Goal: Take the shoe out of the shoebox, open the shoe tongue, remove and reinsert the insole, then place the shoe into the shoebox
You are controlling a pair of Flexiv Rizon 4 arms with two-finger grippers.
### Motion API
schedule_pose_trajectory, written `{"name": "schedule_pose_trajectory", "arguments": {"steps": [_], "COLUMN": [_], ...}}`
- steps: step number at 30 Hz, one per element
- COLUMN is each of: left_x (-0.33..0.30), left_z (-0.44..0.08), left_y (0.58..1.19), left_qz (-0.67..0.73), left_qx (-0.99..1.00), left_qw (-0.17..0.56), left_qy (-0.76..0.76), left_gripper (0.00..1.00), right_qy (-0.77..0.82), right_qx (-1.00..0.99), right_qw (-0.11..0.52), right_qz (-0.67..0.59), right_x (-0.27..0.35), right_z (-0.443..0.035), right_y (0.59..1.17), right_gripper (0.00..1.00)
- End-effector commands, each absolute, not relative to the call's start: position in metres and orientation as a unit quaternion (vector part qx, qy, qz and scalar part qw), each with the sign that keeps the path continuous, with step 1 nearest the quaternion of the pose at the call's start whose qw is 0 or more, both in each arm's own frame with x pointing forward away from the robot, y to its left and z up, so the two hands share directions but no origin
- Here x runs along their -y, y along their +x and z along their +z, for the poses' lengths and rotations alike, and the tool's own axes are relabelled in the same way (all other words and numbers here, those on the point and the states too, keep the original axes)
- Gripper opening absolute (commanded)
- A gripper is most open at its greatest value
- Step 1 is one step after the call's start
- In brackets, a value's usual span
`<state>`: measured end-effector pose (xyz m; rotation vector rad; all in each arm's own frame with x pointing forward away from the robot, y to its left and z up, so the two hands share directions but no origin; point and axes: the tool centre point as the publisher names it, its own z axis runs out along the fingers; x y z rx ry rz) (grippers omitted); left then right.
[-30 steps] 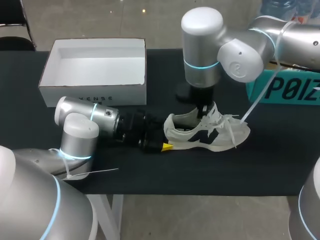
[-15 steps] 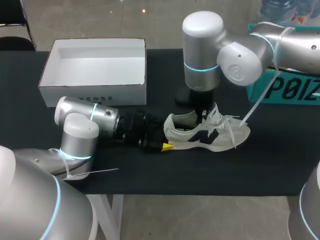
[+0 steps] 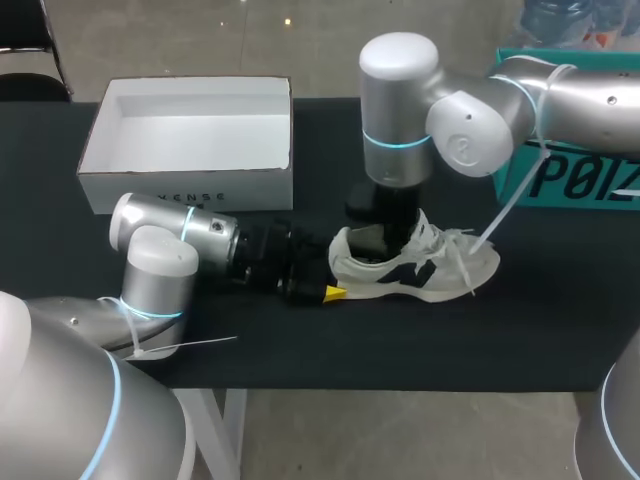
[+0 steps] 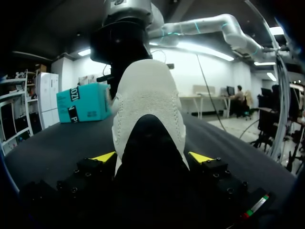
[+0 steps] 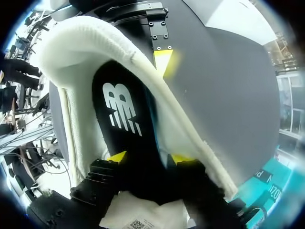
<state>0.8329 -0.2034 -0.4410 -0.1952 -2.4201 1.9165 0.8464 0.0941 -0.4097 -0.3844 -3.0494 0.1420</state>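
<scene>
The shoe (image 3: 420, 268) stands on its sole on the desk (image 3: 400, 345), out of the shoebox (image 3: 190, 190). The left claw (image 3: 328, 292) lies low along the desk and holds the shoe by the heel. In the left wrist view a yellow tip presses each side of the heel, with the heel's back rising straight ahead of the claw. The right claw (image 5: 148, 158) reaches down into the shoe's opening from above. Its fingers are narrowly set, with the black insole (image 5: 121, 109) pinched between them. The insole runs ahead of the claw along the shoe's inside toward the heel. The open white shoebox sits well behind the left claw, and a teal box (image 3: 585, 180) stands beside the right arm.
</scene>
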Motion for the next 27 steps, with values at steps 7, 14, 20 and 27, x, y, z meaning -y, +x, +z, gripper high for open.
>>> {"name": "schedule_pose_trajectory", "arguments": {"steps": [7,14,20,27], "left_x": [0.207,0.207,0.207,0.207], "left_z": [-0.451,-0.451,-0.451,-0.451], "left_y": [0.831,0.831,0.831,0.831], "left_qz": [0.619,0.619,0.619,0.619], "left_qx": [0.782,0.782,0.782,0.782], "left_qw": [0.023,0.023,0.023,0.023], "left_qy": [-0.063,-0.063,-0.063,-0.063], "left_gripper": [0.0,0.0,0.0,0.0], "right_qy": [-0.129,-0.133,-0.136,-0.139], "right_qx": [0.99,0.99,0.99,0.989], "right_qw": [0.035,0.037,0.03,0.027], "right_qz": [0.045,0.04,0.038,0.039], "right_x": [-0.092,-0.094,-0.097,-0.106], "right_z": [-0.416,-0.427,-0.438,-0.458], "right_y": [0.846,0.844,0.843,0.838], "right_gripper": [0.85,0.76,0.75,0.77]}}
